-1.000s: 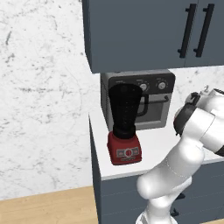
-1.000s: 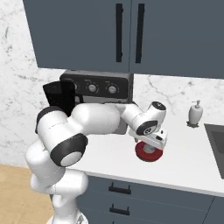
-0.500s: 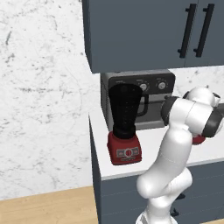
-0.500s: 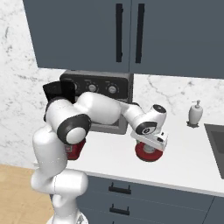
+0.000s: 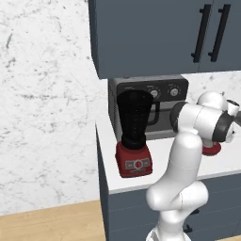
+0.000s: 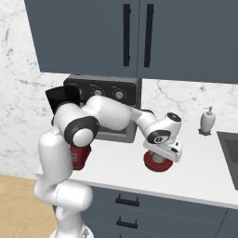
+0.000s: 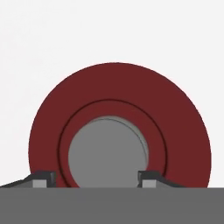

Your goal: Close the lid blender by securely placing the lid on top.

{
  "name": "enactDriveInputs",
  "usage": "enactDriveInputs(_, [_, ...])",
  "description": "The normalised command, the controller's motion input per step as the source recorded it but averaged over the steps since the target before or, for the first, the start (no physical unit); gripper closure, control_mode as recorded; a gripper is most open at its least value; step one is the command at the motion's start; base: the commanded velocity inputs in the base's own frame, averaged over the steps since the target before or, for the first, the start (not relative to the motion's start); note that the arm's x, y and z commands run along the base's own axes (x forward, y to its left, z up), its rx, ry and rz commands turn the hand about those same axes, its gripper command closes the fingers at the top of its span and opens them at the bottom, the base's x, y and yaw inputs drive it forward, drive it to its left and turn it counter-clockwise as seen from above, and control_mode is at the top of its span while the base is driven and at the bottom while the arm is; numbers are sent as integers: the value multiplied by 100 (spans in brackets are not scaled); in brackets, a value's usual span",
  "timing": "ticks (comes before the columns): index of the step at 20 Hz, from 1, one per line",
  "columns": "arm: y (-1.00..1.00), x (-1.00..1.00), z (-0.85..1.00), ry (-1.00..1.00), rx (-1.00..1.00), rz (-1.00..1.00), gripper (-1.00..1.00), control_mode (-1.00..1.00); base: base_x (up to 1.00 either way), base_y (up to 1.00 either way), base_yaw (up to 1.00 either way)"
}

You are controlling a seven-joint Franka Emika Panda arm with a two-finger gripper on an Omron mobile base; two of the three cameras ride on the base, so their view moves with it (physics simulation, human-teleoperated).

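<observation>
Lid (image 7: 118,131): small red disc with a pale grey knob in its centre, lying flat on the white counter (image 6: 195,172), well to the right of the blender; its rim also shows past the arm (image 5: 212,148).
Gripper (image 7: 94,177): directly above the lid, pointing down at it (image 6: 160,155).
Fingers (image 7: 43,177): spread wide, one tip on each side of the grey knob, with a gap between tip and knob on one side only; nothing held.
Blender (image 5: 134,134): upright at the left end of the counter, red base with round buttons, dark jar with side handle; jar mouth uncovered.
Toaster oven (image 5: 162,101): grey, with knobs, just behind the blender against the wall.
Soap dispenser (image 6: 207,120): pale bottle at the back of the counter, near the sink (image 6: 228,148).
Cabinets (image 6: 135,35): dark, with black handles, above the counter.
</observation>
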Motion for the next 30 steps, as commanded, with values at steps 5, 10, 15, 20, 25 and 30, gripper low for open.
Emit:
enactDriveInputs(5, [8, 0, -47, 0, -4, 0, -100, -100, 0, 0, 0])
enactDriveInputs(10, [14, 0, -34, 0, -3, 0, -100, -100, 0, 0, 0])
enactDriveInputs(15, [-2, 0, -4, 0, 0, 0, -100, -100, 0, 0, 0])
enactDriveInputs(20, [2, 0, -30, 0, 0, 0, -100, -100, 0, 0, 0])
enactDriveInputs(25, [15, 6, -57, 0, 0, 0, -100, -100, 0, 0, 0])
enactDriveInputs(30, [49, 34, -40, 0, 0, 0, -100, -100, 0, 0, 0])
